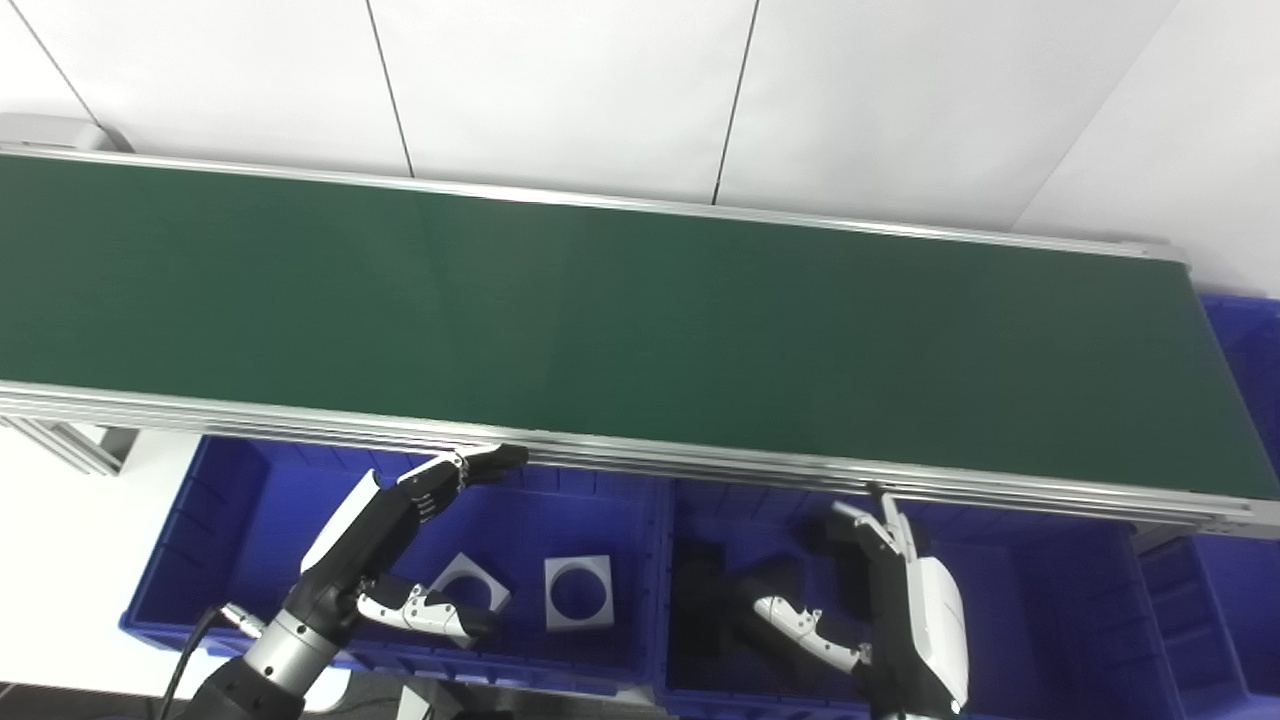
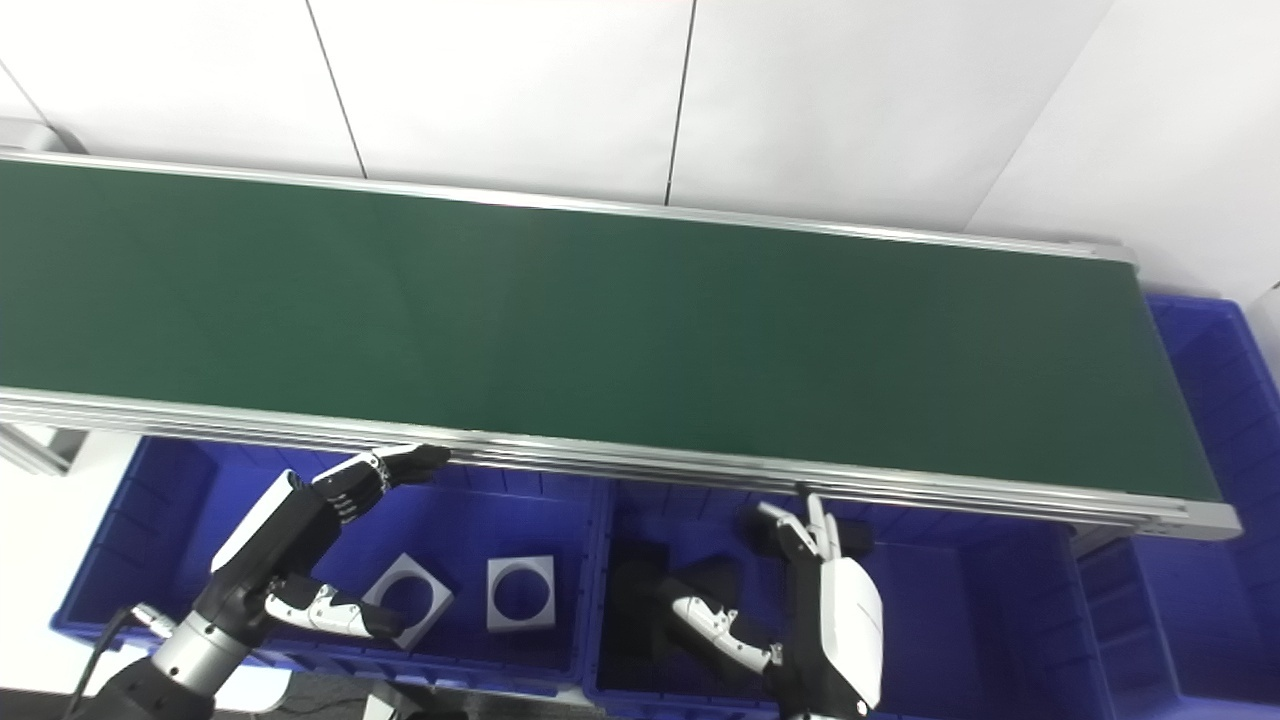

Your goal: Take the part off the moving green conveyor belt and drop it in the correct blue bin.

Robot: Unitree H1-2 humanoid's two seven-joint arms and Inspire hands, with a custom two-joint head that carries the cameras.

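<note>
The dark contents of the middle blue plastic bin (image 1: 1050, 610) are blending into shadow, and their shapes are not readable. A third blue bin (image 1: 1245, 340) at the far right is being cut off by the picture edge. No part is showing on the long green conveyor belt (image 1: 620, 320), which is running bare between its aluminium rails.

Two white square blocks with round holes (image 1: 578, 592) are lying in the left blue plastic bin (image 1: 215, 540), the nearer one (image 1: 470, 583) tilted and partly covered by the left robot hand (image 1: 400, 540).

That left robot hand is hovering above its bin, fingers close together and stretched toward the belt's near rail, holding nothing. The right robot hand (image 1: 880, 590) is hanging over the middle bin, fingers apart, thumb out, likewise empty.
</note>
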